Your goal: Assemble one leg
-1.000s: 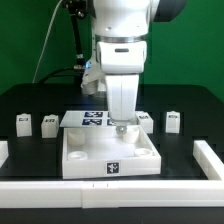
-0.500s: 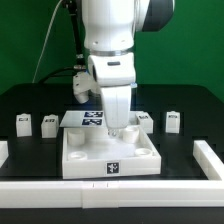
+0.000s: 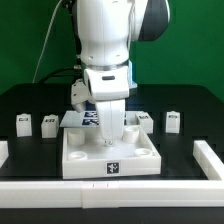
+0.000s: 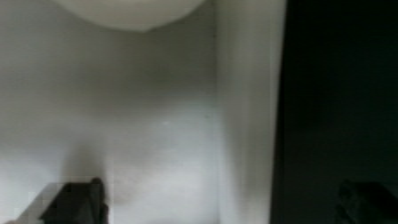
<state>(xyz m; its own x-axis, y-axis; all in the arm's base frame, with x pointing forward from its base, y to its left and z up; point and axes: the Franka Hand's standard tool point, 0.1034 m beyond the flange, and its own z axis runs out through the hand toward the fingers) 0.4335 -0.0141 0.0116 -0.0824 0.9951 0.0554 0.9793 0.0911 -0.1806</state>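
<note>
Several legs, small white blocks with marker tags, stand on the black table: two at the exterior view's left [image 3: 22, 123] [image 3: 48, 123] and two at its right [image 3: 145, 118] [image 3: 172, 121]. The large white square piece with corner sockets [image 3: 80, 160] lies in the middle. My gripper [image 3: 108, 141] hangs low astride the middle of that piece's back wall, away from every leg. In the wrist view the gripper [image 4: 221, 205] has its dark fingertips [image 4: 75, 202] wide apart and the square piece's wall between them. The white piece's surface [image 4: 160, 120] lies blurred and close below, with a round socket [image 4: 134, 10].
The marker board [image 3: 88, 118] lies behind the square piece, partly hidden by the arm. A low white wall [image 3: 60, 192] runs along the table's front and up its right side [image 3: 211, 158]. A green backdrop stands behind.
My gripper has moved toward the exterior view's left and lower over the white square piece. The legs have not moved.
</note>
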